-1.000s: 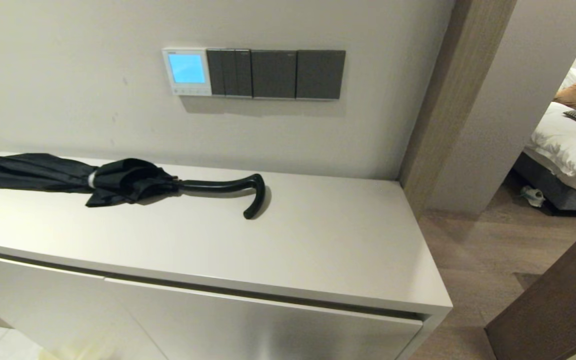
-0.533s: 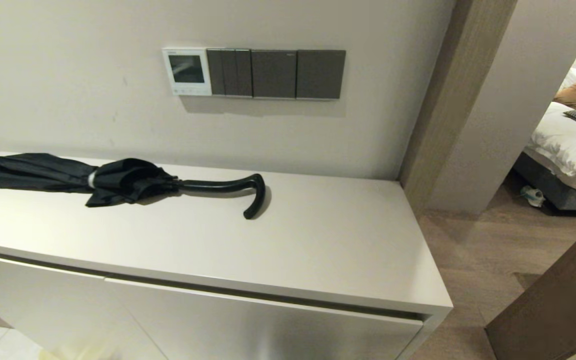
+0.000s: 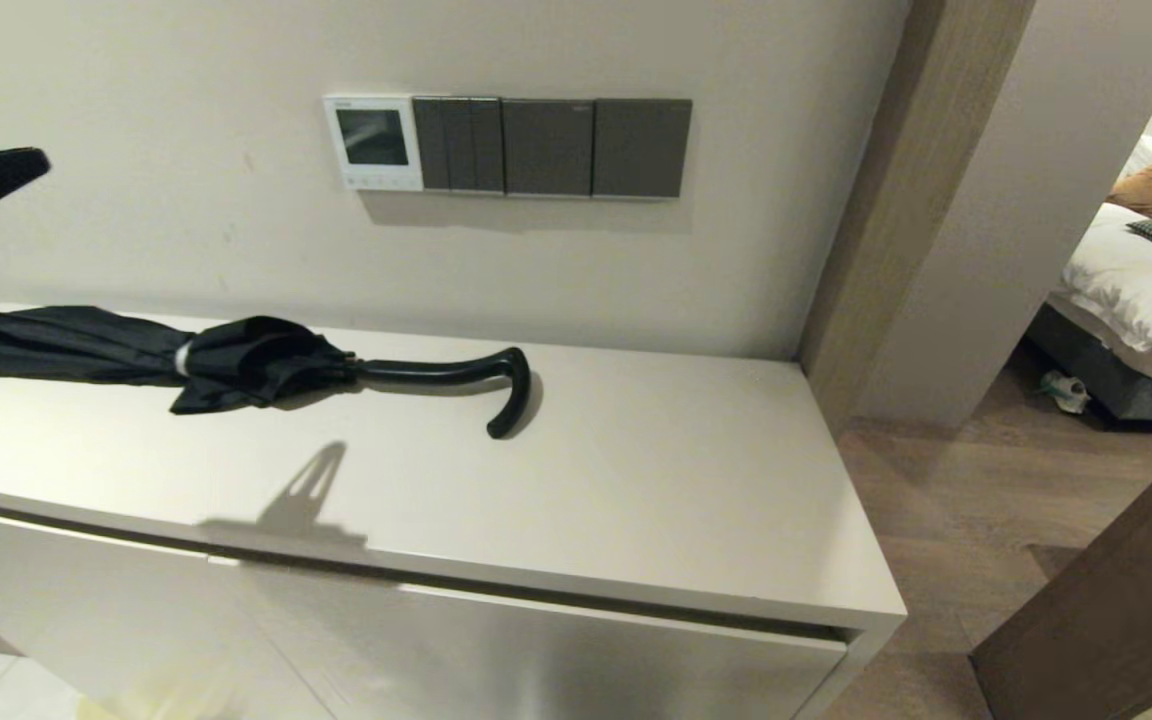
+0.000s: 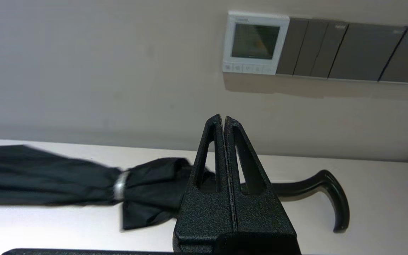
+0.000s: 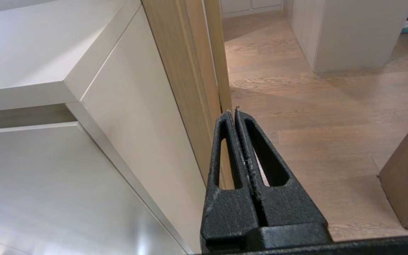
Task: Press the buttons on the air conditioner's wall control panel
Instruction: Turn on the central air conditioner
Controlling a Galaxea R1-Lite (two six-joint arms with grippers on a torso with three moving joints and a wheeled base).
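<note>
The white control panel [image 3: 373, 142] is on the wall at the left end of a row of dark grey switch plates; its screen is dark. Its row of tiny pale buttons [image 3: 377, 182] runs along the bottom strip. Both also show in the left wrist view: the panel [image 4: 255, 43] and the buttons [image 4: 248, 68]. My left gripper [image 3: 31, 160] is shut and empty, raised at the far left, well left of the panel; in its wrist view [image 4: 223, 118] it sits below the panel. My right gripper [image 5: 233, 112] is shut and empty, low beside the cabinet's end, outside the head view.
A folded black umbrella [image 3: 186, 360] with a hooked handle [image 3: 496, 385] lies on the white cabinet top [image 3: 636, 480] under the panel. Dark grey switch plates [image 3: 551, 148] adjoin the panel. A wooden door frame [image 3: 886, 200] stands to the right, with wood floor beyond.
The panel's screen went from lit blue to dark. My left gripper has come into view at the far left, casting a shadow on the cabinet top.
</note>
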